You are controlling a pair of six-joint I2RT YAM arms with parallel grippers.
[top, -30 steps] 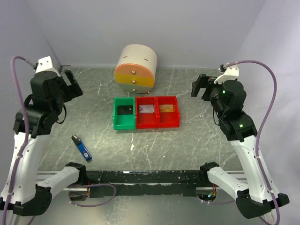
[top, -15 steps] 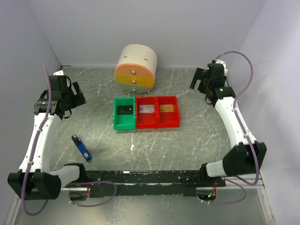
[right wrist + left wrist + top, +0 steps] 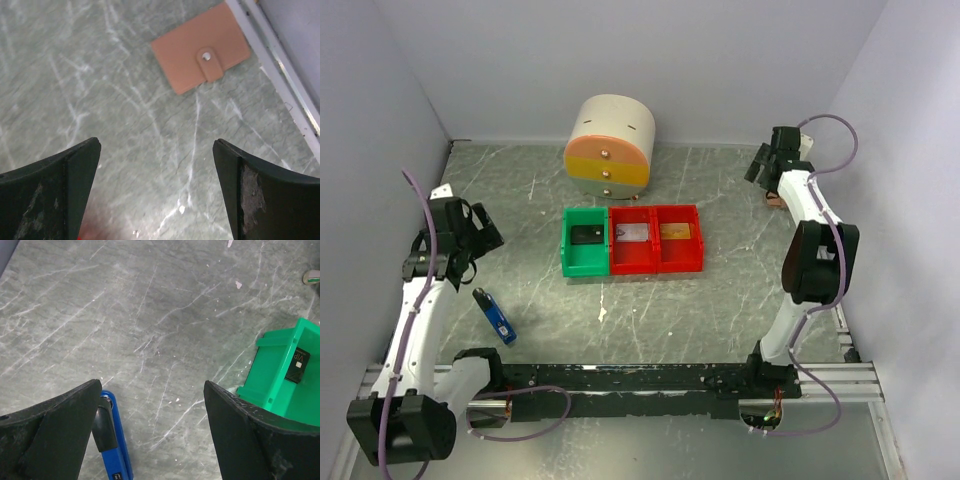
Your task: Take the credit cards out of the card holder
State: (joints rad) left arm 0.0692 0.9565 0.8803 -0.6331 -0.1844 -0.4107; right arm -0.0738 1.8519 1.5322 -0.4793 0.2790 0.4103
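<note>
1. the holder [image 3: 182,55] lay flat and shut on the table [image 3: 125,115], in the far right corner, just beside the rail [image 3: 270,55] along the table's right edge.
2. its tab [image 3: 209,64] was folded over the tan face and snapped down.
3. no cards showed. with the holder shut, any cards inside it were hidden.
4. the right gripper [image 3: 155,150] hung over the table with its jaws spread wide and nothing between them.
5. the holder lay ahead of that gripper's fingertips, nearer the finger on the rail side. it was apart from both fingers and untouched.
6. the left gripper [image 3: 152,390] was at the left side of the table, well apart from the holder. its jaws were also wide and empty, above bare table between a blue gadget [image 3: 115,450] and a green bin [image 3: 280,385].
7. the holder looked thin, light and a little soft, like leather. it would probably slide on the smooth table if nudged.
8. it lay flat, so there was little to pinch from above. the best hold was likely across a long edge or at the tab end.
9. the snap would probably need the tab lifted while the body was pinned down, so this looked like work for both grippers.
10. the cards would likely be stiff, thin and slick. each would be best taken by an exposed edge once the holder was open.
11. the rail left little room on that side, so a reach from the open table side seemed safer.
</note>
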